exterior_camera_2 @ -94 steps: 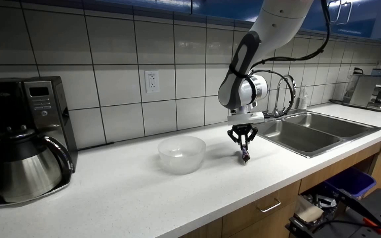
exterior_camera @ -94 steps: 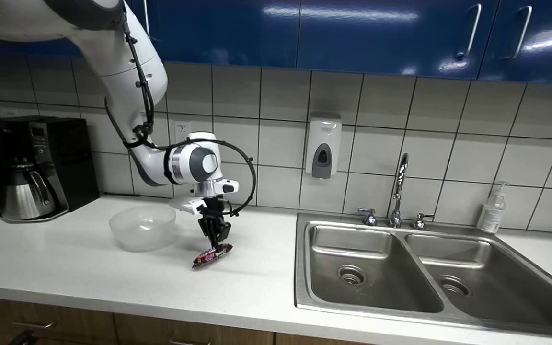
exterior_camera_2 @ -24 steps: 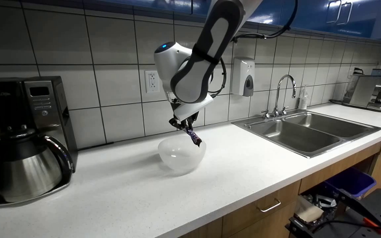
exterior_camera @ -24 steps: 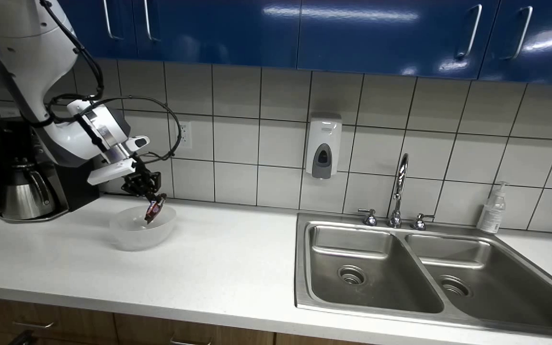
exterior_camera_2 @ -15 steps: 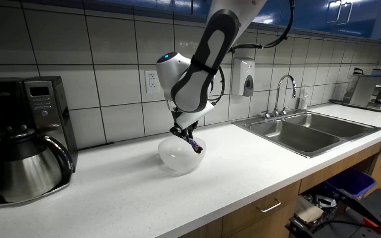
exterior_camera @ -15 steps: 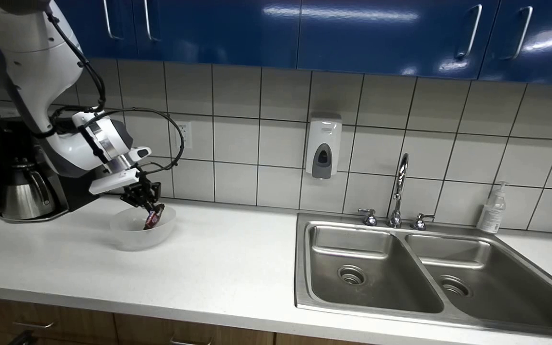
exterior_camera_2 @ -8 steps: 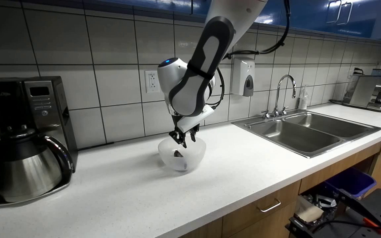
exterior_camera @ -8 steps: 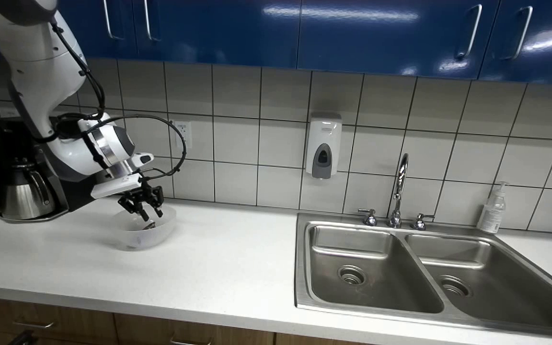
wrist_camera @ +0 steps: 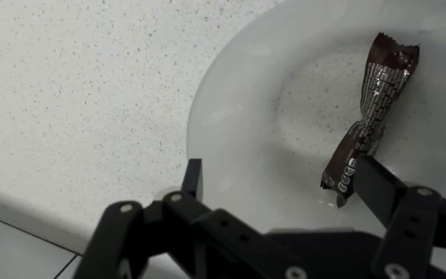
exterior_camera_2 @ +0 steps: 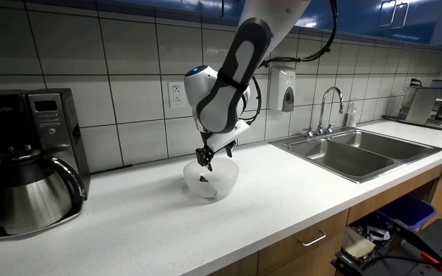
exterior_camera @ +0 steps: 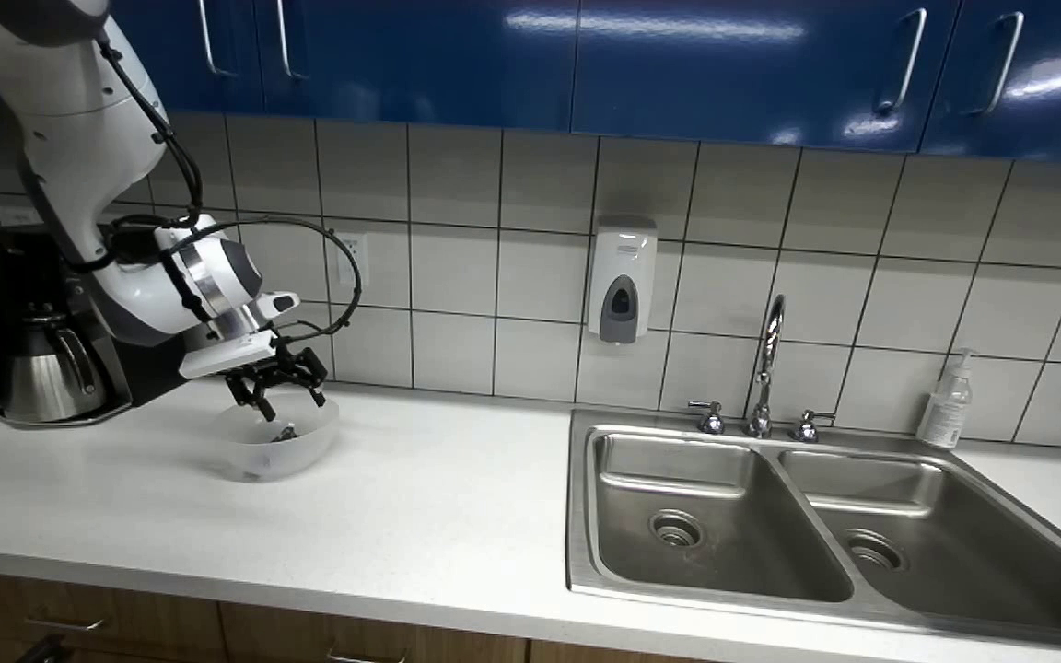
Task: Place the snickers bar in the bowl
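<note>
Wrist view: the snickers bar (wrist_camera: 385,85) is seen inside the bowl (wrist_camera: 227,100), laid aslant, its lower end partly hidden behind a finger of the gripper (wrist_camera: 280,166).
Gripper: its fingers are spread wide and nothing is held between them; in both exterior views no contact with the bar is seen.
Bar tip: one dark end is shown within the bowl in both exterior views; the rest is faintly seen through the cloudy wall. It is probably leaned on the inner side.
Step in hand: the placing is judged to be done; only the withdrawal is left.
Next move: the gripper should be raised gently along its own tilt, before any sideways motion is made.
Bowl rim: it should be passed with care, as one finger appears near the far edge and the bowl could be pushed.
Far side: a tiled wall (exterior_camera_2: 132,96) with an outlet (exterior_camera_2: 176,94) is found behind; little room is left there.
Left: a coffee maker (exterior_camera_2: 56,111) with steel carafe (exterior_camera_2: 37,195) should be avoided by the arm (exterior_camera_2: 240,69).
Right: the sink (exterior_camera: 581,516) is well apart; no hindrance is expected.
</note>
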Motion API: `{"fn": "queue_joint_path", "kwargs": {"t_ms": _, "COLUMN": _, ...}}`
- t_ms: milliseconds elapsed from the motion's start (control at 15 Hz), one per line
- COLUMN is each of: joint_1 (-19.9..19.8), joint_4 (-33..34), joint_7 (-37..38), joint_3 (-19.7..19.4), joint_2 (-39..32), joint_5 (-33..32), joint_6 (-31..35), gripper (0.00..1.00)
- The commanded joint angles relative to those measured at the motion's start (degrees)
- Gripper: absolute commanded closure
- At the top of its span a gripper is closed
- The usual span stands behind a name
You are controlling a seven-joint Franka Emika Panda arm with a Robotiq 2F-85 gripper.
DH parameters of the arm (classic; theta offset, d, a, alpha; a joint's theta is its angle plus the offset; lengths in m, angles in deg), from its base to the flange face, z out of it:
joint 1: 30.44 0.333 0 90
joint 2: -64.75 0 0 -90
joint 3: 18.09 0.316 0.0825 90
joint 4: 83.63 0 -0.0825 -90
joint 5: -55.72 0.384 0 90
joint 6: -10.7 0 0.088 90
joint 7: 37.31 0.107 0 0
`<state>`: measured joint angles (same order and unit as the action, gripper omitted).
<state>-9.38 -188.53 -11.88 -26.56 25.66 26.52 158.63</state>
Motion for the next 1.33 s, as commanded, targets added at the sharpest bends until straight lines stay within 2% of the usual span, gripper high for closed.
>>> {"fn": "queue_joint_path", "kwargs": {"t_ms": 0, "joint_1": 0.8, "joint_4": -4.2, "joint_7": -2.2, "joint_3": -0.6, "joint_2": 4.3, "joint_5": -0.4, "joint_6": -2.2, "gripper": 0.0}}
{"fn": "queue_joint_path", "kwargs": {"t_ms": 600, "joint_1": 0.5, "joint_4": -16.9, "joint_7": -1.4, "joint_3": -0.3, "joint_2": 15.8, "joint_5": -4.1, "joint_6": -3.0, "gripper": 0.0}}
{"fn": "queue_joint_path", "kwargs": {"t_ms": 1200, "joint_1": -3.1, "joint_4": -31.0, "joint_7": 0.7, "joint_3": 1.3, "joint_2": 28.8, "joint_5": -11.6, "joint_6": -4.0, "gripper": 0.0}}
{"fn": "queue_joint_path", "kwargs": {"t_ms": 1267, "joint_1": -3.9, "joint_4": -26.4, "joint_7": -0.3, "joint_3": 2.7, "joint_2": 23.7, "joint_5": -10.0, "joint_6": -2.8, "gripper": 0.0}}
